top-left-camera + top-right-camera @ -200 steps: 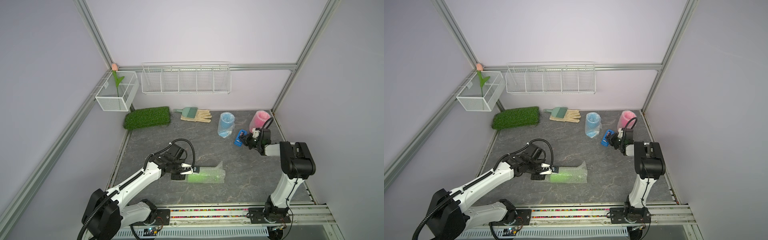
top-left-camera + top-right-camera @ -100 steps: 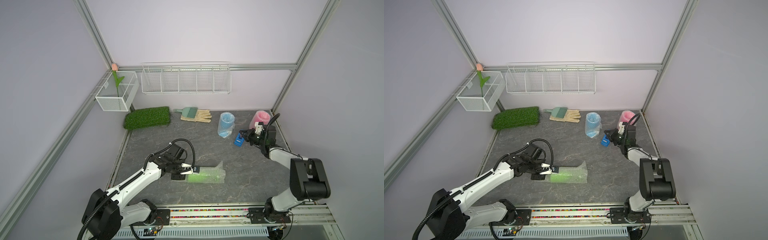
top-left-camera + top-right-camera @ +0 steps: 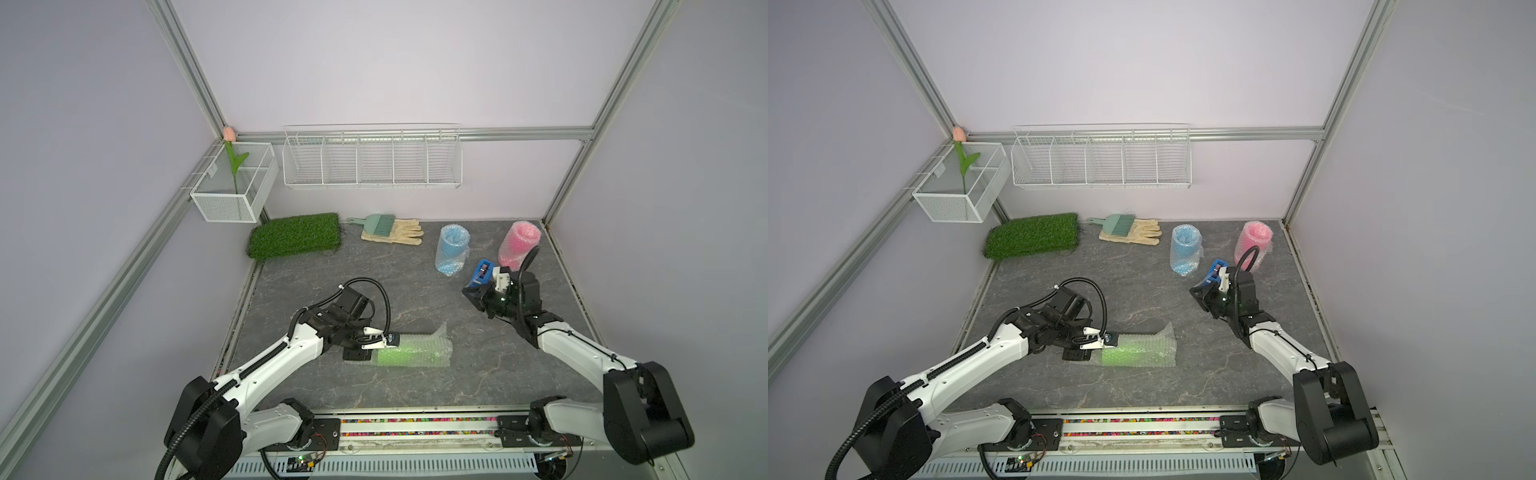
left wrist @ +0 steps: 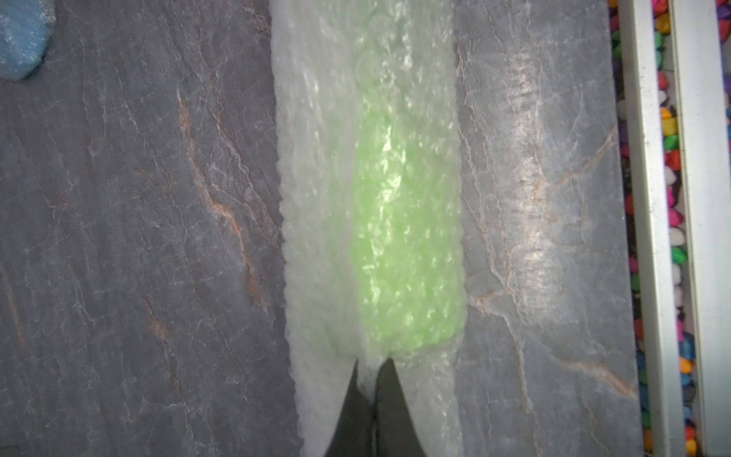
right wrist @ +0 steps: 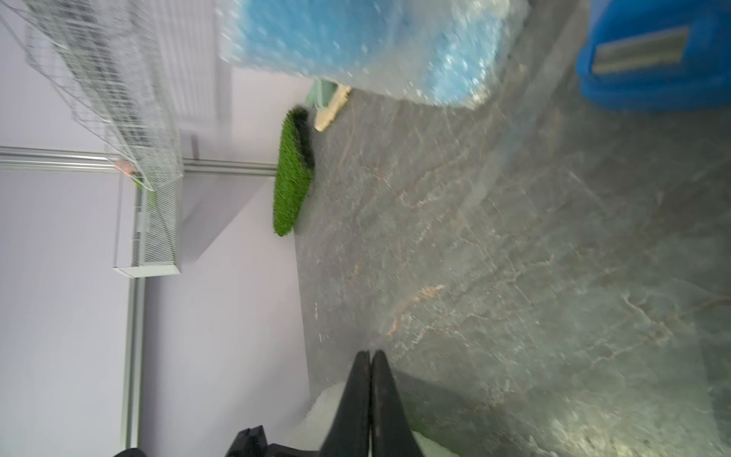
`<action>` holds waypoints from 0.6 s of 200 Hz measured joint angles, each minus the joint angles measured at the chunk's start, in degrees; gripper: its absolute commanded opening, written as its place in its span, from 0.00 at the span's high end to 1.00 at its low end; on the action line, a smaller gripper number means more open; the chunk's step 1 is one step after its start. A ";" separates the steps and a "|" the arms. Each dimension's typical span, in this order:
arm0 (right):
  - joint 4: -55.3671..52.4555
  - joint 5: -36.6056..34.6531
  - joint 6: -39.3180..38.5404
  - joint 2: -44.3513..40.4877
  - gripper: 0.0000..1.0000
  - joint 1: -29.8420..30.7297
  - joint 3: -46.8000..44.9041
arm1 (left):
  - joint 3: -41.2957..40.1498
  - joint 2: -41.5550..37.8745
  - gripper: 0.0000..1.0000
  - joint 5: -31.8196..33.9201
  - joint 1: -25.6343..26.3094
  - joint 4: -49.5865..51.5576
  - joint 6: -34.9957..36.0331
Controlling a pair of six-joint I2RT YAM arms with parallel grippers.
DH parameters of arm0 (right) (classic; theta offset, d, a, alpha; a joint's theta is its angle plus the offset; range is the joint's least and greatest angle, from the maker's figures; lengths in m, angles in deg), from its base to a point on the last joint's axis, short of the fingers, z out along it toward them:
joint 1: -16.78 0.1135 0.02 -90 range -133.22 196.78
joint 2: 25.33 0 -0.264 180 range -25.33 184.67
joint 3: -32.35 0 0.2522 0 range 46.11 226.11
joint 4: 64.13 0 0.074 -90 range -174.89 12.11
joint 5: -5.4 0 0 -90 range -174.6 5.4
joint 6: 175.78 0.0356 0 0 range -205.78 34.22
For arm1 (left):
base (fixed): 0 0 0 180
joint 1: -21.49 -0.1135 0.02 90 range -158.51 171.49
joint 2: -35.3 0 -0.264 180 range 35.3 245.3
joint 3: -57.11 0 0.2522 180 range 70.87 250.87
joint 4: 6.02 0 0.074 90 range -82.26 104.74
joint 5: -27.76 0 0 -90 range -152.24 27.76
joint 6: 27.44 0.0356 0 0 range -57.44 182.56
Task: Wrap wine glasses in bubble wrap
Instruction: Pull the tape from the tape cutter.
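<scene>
Looking down, we find the left gripper (image 4: 372, 362) pinched tight on the bubble wrap (image 4: 316, 198) rolled round the lime green goblet (image 3: 399, 355) lying centrally on the table (image 3: 478, 374), while the right gripper (image 5: 370, 354), closed on the end of a strip of clear tape, hovers near the tape dispenser (image 3: 482, 272).

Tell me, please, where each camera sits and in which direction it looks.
Top views: high above the front rail, looking down on the whole table; both arms, left hand and right hand show.
Left wrist: behind the left hand, looking along it at the green glass in its wrap; the shut fingertips pinch the wrap.
Right wrist: behind the right hand, looking over the table to the blue glass, dispenser and turf; shut fingertips show, holding clear tape.
Shared: top and right wrist views both show the blue glass and turf.
</scene>
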 measured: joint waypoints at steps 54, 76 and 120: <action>6.64 -2.03 3.98 7.67 0.77 4.42 -5.29 | 0.00 0.11 0.96 -0.31 0.00 0.02 0.11; 7.21 -3.13 4.98 7.48 0.70 7.50 -6.86 | 0.00 0.11 0.96 -0.55 0.00 0.02 0.11; 1.33 -5.05 6.14 -1.51 0.54 11.72 -6.75 | 0.00 0.11 0.96 -0.76 0.00 0.02 0.11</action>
